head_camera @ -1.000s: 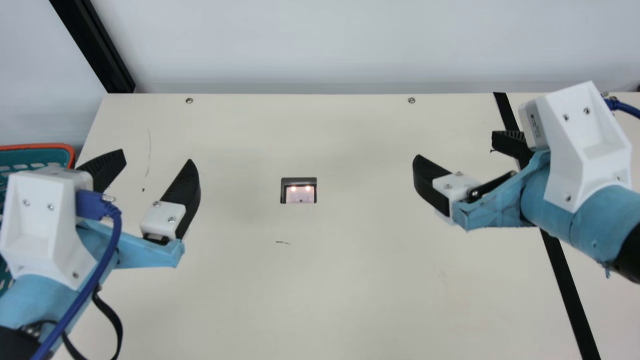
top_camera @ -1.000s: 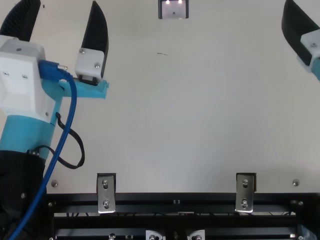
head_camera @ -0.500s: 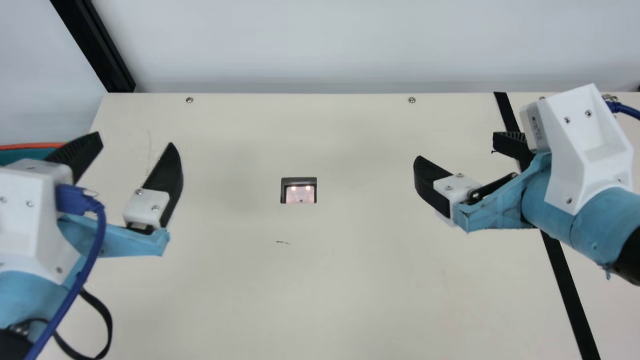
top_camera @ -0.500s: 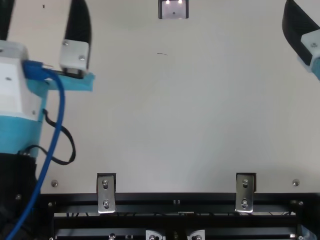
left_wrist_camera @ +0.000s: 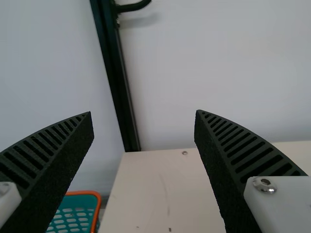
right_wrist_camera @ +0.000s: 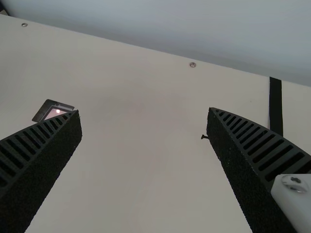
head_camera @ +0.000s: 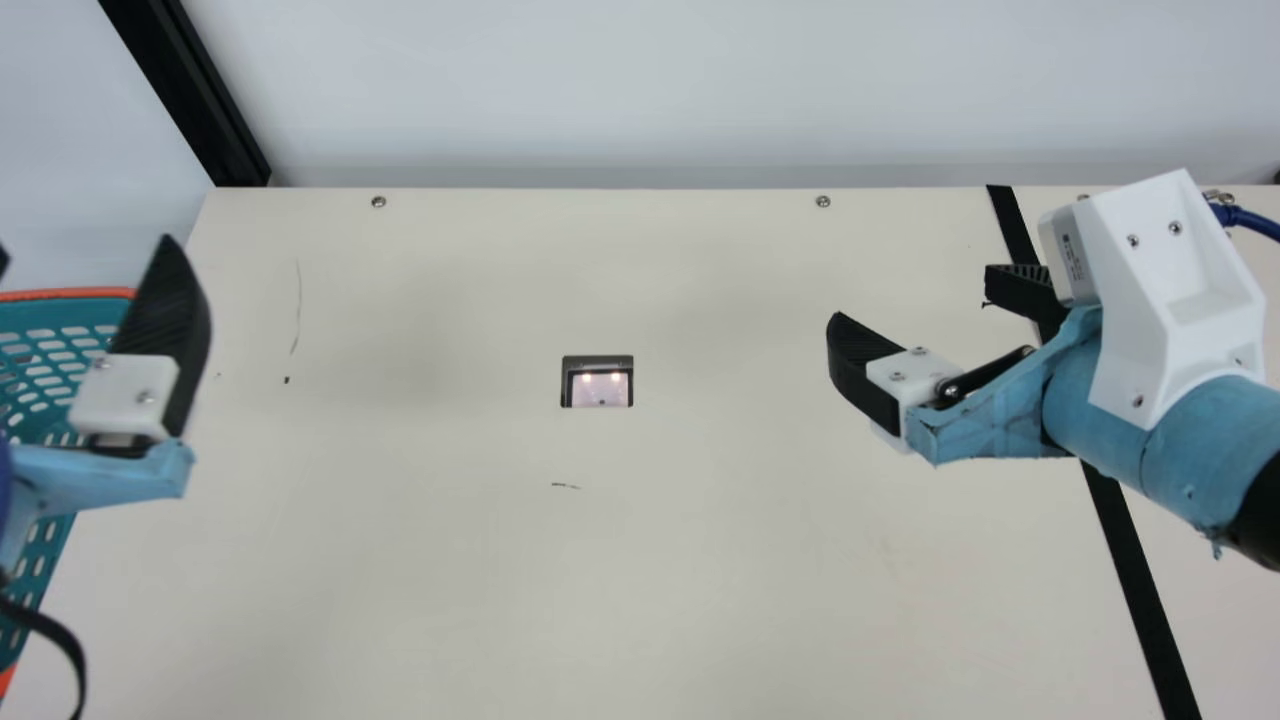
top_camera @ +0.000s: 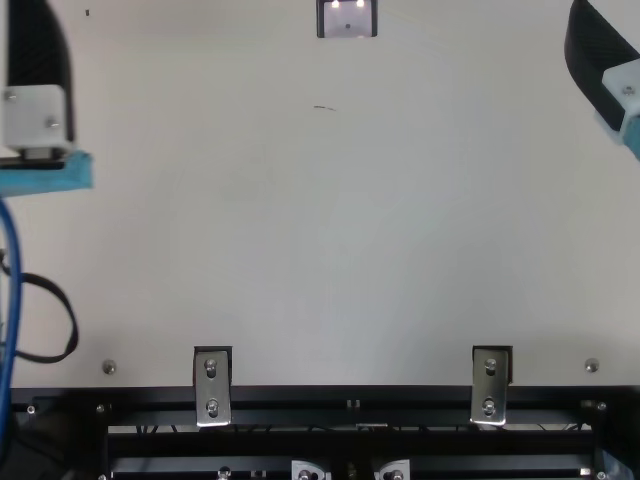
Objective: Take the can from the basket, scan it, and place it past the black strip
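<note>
My left gripper (head_camera: 85, 248) stands open at the far left of the main view, over the teal basket (head_camera: 70, 294) with its orange rim. Nothing is between the ribbed fingers of the left gripper (left_wrist_camera: 144, 112) in its wrist view, where a corner of the basket (left_wrist_camera: 83, 193) appears low down. On the right, my right gripper (head_camera: 911, 293) is open and empty, left of and partly over the black strip (head_camera: 1130, 570). The right wrist view has the right gripper (right_wrist_camera: 144, 110) with its fingers wide apart. The scanner (head_camera: 597, 382) lies mid-table, its lights lit.
The cream table (head_camera: 640, 560) has a pale wall behind it and a black post (head_camera: 190, 90) at its back left corner. Metal brackets (top_camera: 212, 388) and a black rail (top_camera: 350, 398) run along the near edge in the top view.
My left arm has moved left, its gripper still open, and more of the basket's side now shows. The right arm has stayed almost still.
</note>
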Motion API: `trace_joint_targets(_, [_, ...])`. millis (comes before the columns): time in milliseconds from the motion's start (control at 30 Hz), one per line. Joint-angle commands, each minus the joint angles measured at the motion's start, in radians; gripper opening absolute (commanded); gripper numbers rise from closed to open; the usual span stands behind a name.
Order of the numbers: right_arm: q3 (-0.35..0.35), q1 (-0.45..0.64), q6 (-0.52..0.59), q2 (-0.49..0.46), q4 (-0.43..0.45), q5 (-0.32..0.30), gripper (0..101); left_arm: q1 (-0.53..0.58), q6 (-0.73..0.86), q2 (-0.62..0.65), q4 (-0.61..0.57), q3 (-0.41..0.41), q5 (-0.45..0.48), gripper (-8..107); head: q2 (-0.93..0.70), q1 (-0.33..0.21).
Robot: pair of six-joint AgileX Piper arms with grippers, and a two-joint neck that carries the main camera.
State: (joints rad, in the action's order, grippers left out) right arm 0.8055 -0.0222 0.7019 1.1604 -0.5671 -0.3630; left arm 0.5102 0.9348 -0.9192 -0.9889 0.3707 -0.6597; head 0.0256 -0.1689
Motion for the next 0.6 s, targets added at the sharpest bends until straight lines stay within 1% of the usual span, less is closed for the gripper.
trace_joint_targets(0, [0.000,0.000,0.000,0.000,0.000,0.000,101,-0.004,0.038,0.027,-0.048,-0.007,-0.007,90,-0.009,0.001])
trace_joint_targets(100, [0.000,0.000,0.000,0.000,0.000,0.000,101,-0.007,0.087,0.047,-0.097,-0.020,-0.041,90,-0.009,0.001])
trace_joint_targets(133, [0.000,0.000,0.000,0.000,0.000,0.000,101,-0.008,0.059,0.041,-0.069,-0.017,-0.024,90,-0.009,0.001])
trace_joint_targets(200, [0.000,0.000,0.000,0.000,0.000,0.000,101,-0.008,0.085,0.047,-0.094,-0.020,-0.042,90,-0.009,0.001])
trace_joint_targets(367, [0.000,0.000,0.000,0.000,0.000,0.000,101,-0.008,0.087,0.047,-0.097,-0.020,-0.044,90,-0.009,0.001])
trace_joint_targets(400, [0.000,0.000,0.000,0.000,0.000,0.000,101,-0.017,0.051,0.033,-0.065,-0.027,-0.046,90,-0.009,0.001])
trace_joint_targets(467, [0.000,0.000,0.000,0.000,0.000,0.000,101,-0.018,0.042,0.018,-0.051,-0.022,-0.054,90,-0.009,0.001])
trace_joint_targets(567, [0.000,0.000,0.000,0.000,0.000,0.000,101,-0.023,0.005,-0.036,-0.012,0.000,-0.076,90,-0.009,0.001])
